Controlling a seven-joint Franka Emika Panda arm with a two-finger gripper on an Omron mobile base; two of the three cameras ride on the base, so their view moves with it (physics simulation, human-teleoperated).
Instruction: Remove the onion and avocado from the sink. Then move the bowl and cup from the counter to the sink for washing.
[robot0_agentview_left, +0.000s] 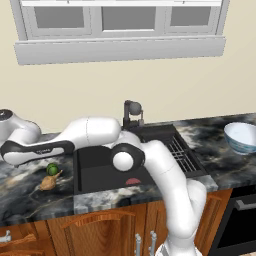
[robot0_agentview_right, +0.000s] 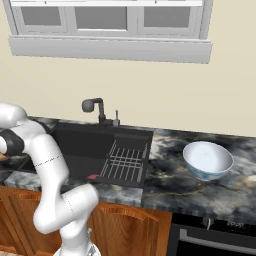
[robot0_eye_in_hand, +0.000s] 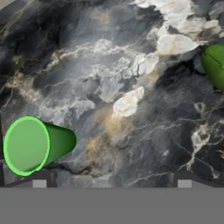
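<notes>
The sink (robot0_agentview_left: 100, 167) is a big black box set into the counter (robot0_agentview_right: 190, 187). It has a wire rack (robot0_agentview_right: 122, 162) on one side and a small red thing (robot0_agentview_right: 93, 176) on its floor; I cannot tell what that is. The bowl (robot0_agentview_right: 207, 159) sits upright on the counter to the right of the sink, and it looks empty.

The onion (robot0_agentview_left: 47, 183) and the avocado (robot0_agentview_left: 52, 169) lie out on the counter left of the sink, close together.

The gripper (robot0_eye_in_hand: 112, 183) has its two fingers spread wide apart and holds nothing. The cup (robot0_eye_in_hand: 36, 145) stands near the left finger, its mouth empty.
</notes>
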